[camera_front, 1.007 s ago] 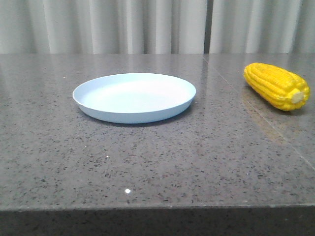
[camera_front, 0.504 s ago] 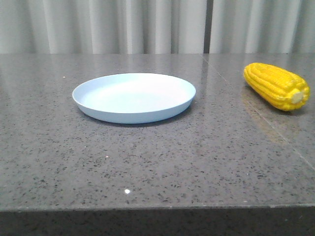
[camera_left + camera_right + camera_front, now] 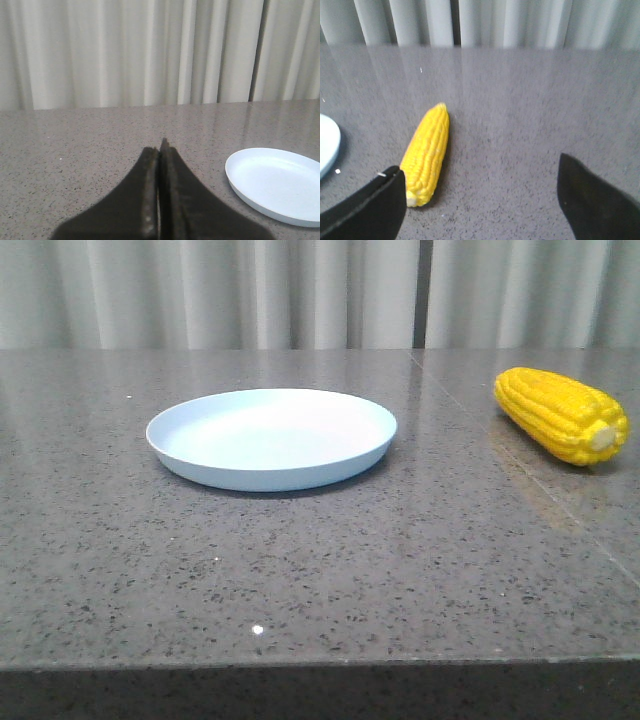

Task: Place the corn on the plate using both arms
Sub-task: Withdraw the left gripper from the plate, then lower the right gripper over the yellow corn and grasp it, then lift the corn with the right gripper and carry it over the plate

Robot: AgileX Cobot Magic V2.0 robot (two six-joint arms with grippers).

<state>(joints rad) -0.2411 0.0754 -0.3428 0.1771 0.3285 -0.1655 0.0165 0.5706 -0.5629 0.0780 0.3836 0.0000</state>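
The yellow corn (image 3: 562,415) lies on the table at the right, its pale stub end toward the front. The pale blue plate (image 3: 272,437) sits empty at centre left. Neither gripper shows in the front view. In the right wrist view my right gripper (image 3: 480,172) is open wide and empty; the corn (image 3: 426,152) lies just beyond and beside one fingertip (image 3: 390,187), apart from it. In the left wrist view my left gripper (image 3: 160,150) is shut and empty, with the plate (image 3: 275,182) off to one side of it.
The grey speckled stone table (image 3: 320,570) has its front edge low in the front view. A seam (image 3: 520,470) runs across the top near the corn. Pale curtains (image 3: 300,290) hang behind the table.
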